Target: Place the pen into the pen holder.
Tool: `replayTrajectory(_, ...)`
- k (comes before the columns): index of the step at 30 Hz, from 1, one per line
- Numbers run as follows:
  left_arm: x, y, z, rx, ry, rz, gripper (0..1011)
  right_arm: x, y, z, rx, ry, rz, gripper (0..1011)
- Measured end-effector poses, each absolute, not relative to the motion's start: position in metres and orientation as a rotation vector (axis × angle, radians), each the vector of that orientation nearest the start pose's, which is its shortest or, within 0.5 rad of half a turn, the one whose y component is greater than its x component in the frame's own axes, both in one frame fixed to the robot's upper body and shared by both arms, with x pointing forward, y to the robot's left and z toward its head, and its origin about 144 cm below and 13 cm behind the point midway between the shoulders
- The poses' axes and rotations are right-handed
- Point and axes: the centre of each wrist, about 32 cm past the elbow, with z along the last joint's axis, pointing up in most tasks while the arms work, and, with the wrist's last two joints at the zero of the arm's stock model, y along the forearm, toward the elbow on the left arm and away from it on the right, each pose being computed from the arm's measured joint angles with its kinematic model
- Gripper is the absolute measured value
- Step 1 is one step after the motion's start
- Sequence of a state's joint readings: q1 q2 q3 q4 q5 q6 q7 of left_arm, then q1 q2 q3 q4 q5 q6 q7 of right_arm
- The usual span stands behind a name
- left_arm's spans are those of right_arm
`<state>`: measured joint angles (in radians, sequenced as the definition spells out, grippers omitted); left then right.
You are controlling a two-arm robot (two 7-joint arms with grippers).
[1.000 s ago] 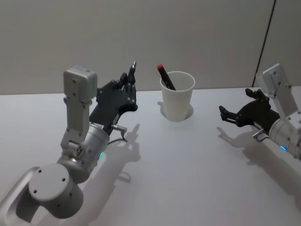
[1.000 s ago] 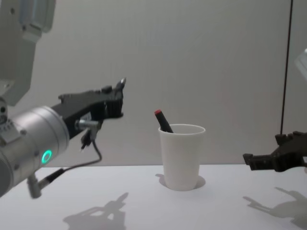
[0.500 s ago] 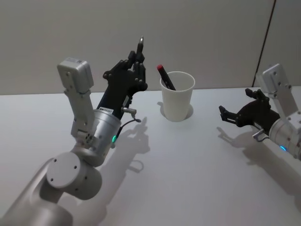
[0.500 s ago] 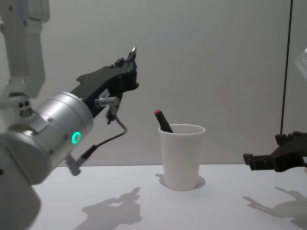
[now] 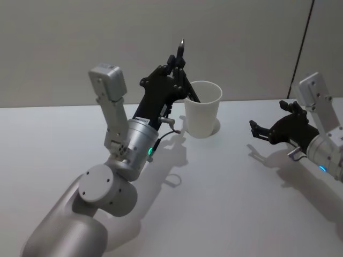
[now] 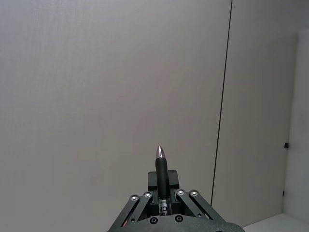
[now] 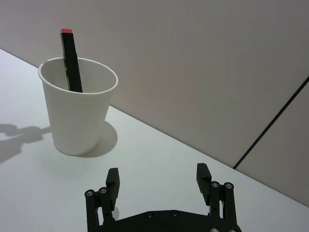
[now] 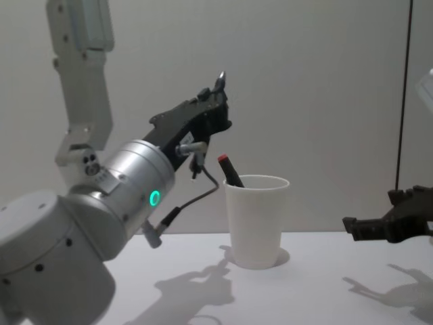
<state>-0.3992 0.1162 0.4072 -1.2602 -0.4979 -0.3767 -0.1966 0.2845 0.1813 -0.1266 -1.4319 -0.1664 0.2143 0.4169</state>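
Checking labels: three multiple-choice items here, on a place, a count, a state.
1. Where is the left gripper?
A) raised beside the paper cup rim
B) far right of the cup
C) inside the cup

2. The cup holds:
A) nothing
B) one black marker
C) three

3. The right gripper is:
A) open
B) shut on the marker
C) shut on the cup

1 A: it holds a pen tip-up by the rim.
2 B: one red-capped marker leans inside.
3 A: fingers apart, nothing between.

1. A black marker with a red cap (image 8: 229, 170) leans just below the left claw (image 8: 215, 98);
2. a plain white tabletop (image 5: 214, 187) lies beneath both claws;
3. a pale grey wall (image 5: 80, 43) stands behind them, its thin dark vertical seam (image 5: 302, 45) above the right claw (image 5: 254, 130).
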Motion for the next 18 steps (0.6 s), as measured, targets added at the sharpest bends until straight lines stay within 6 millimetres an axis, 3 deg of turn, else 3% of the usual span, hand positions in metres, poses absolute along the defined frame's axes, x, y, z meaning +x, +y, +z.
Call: replayTrajectory(18, 0.571, 0.13, 1.183, -0.458, -0.102, 1.0, 123, 0.537, -0.25, 1.198, -0.372, -0.153, -1.105, 1001)
